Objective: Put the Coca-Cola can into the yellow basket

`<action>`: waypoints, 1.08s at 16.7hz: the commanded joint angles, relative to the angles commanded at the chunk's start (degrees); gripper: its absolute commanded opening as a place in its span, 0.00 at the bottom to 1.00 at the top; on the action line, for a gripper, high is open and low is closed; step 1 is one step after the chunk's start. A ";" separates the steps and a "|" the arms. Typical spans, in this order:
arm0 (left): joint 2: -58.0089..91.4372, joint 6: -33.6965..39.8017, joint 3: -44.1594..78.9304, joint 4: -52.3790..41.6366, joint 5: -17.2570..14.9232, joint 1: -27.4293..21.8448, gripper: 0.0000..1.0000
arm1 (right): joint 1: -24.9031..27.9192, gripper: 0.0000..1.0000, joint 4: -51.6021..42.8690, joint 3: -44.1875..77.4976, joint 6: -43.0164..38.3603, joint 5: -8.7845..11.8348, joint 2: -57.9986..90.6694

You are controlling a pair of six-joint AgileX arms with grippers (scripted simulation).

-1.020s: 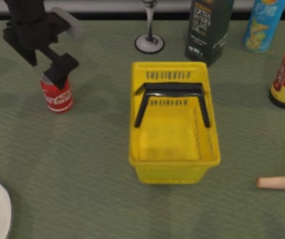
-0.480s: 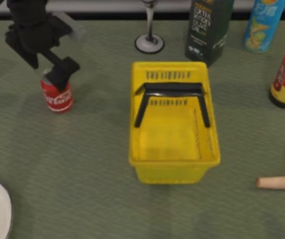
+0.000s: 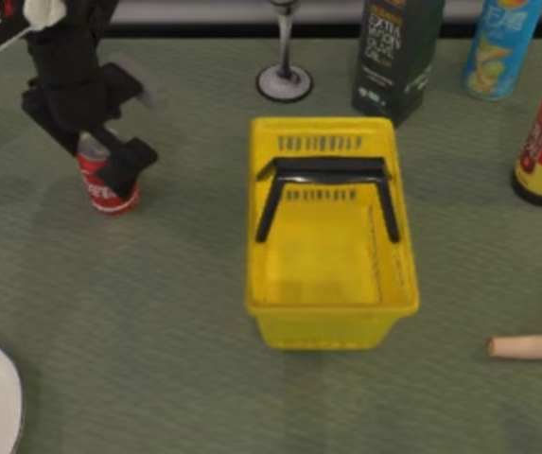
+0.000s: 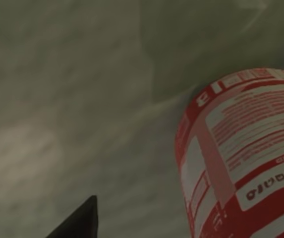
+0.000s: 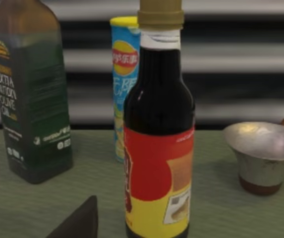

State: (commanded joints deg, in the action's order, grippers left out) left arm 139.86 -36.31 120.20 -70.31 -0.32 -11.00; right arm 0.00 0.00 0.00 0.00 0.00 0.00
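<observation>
A: Where was the Coca-Cola can (image 3: pixel 108 185)?
B: Upright on the desk (image 3: pixel 157 359), near its far-left corner, well left of the yellow basket (image 3: pixel 331 322).

A: Left gripper (image 3: pixel 100 161)?
B: Right on top of the can, covering most of it in the top view. Can't tell whether the claw was clamped on it or wide. In the left wrist view, the can's label (image 4: pixel 241 158) filled one side, one dark fingertip (image 4: pixel 80 220) off to the other.

A: Right arm?
B: Out of the top view. Its wrist camera faced the soy sauce bottle (image 5: pixel 157 134), the olive oil bottle (image 5: pixel 30 94) and the chips tube (image 5: pixel 124 74) at the far-right edge.
</observation>
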 joint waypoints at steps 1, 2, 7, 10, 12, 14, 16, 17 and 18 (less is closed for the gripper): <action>0.00 0.00 0.00 0.00 0.00 0.00 1.00 | 0.00 1.00 0.00 0.00 0.00 0.00 0.00; 0.00 0.00 0.00 0.00 0.00 0.00 0.92 | 0.00 1.00 0.00 0.00 0.00 0.00 0.00; 0.00 0.00 0.00 0.00 0.00 0.00 0.55 | 0.00 1.00 0.00 0.00 0.00 0.00 0.00; 0.00 0.00 0.00 0.00 0.00 0.00 0.32 | 0.00 1.00 0.00 0.00 0.00 0.00 0.00; 0.00 0.00 0.00 0.00 0.00 0.00 0.17 | 0.00 1.00 0.00 0.00 0.00 0.00 0.00; 0.00 0.00 0.00 0.00 0.00 0.00 0.02 | 0.00 1.00 0.00 0.00 0.00 0.00 0.00; 0.00 0.00 0.00 0.00 0.00 0.00 0.00 | 0.00 1.00 0.00 0.00 0.00 0.00 0.00; 0.00 0.00 0.00 0.00 0.00 0.00 0.00 | 0.00 1.00 0.00 0.00 0.00 0.00 0.00; 0.00 0.00 0.00 0.00 0.00 0.00 0.00 | 0.00 1.00 0.00 0.00 0.00 0.00 0.00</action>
State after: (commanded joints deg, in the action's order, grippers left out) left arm 139.86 -36.31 120.20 -70.31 -0.32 -11.00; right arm 0.00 0.00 0.00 0.00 0.00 0.00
